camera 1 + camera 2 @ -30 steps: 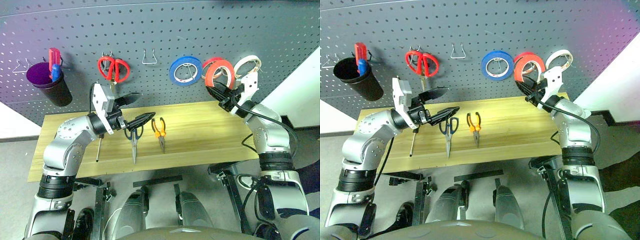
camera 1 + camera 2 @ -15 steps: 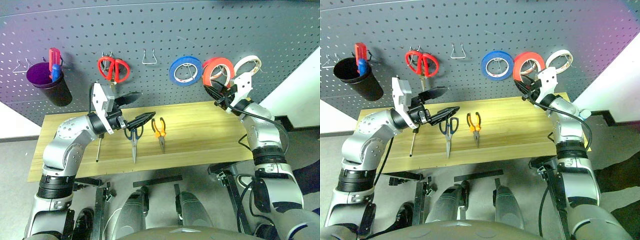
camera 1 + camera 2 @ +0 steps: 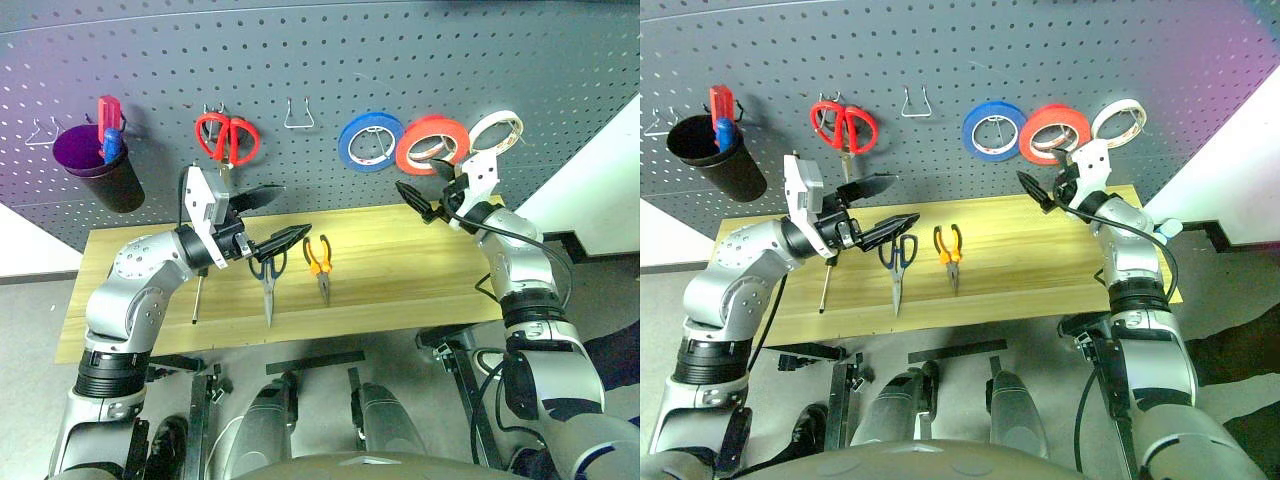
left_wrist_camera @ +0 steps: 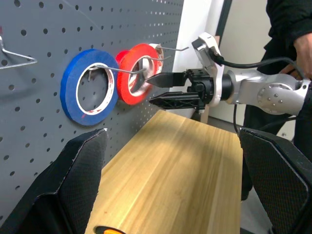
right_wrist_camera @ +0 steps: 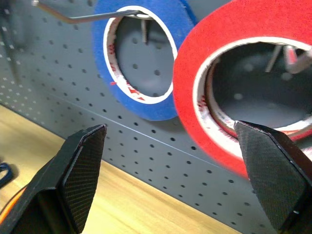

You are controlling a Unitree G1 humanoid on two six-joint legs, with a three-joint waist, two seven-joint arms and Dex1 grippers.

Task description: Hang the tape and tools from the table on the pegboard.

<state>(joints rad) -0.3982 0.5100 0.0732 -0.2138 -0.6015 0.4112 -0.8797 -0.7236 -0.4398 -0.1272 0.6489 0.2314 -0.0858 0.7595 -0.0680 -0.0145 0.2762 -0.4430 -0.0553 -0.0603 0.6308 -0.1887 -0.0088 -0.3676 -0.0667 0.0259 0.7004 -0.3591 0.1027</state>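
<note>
Now | right gripper point(image 3: 418, 203) released | red tape point(image 3: 431, 144) hangs on pegboard point(image 3: 300, 60)

head eyes: high, facing down at pegboard point(image 3: 300, 60) above desk point(image 3: 400, 270) | left wrist: level along pegboard toward red tape point(image 4: 139, 73) | right wrist: close below same tape, sharing blue roll point(image 5: 146, 63)

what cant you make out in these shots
- Hook under the red tape: head views, hidden by the roll.
- Screwdriver handle: head views, behind the left claw.
- Contents of the black cup on the pegboard: partly hidden by its rim.
- Person's hand: left wrist view, cut off at the edge.
</note>
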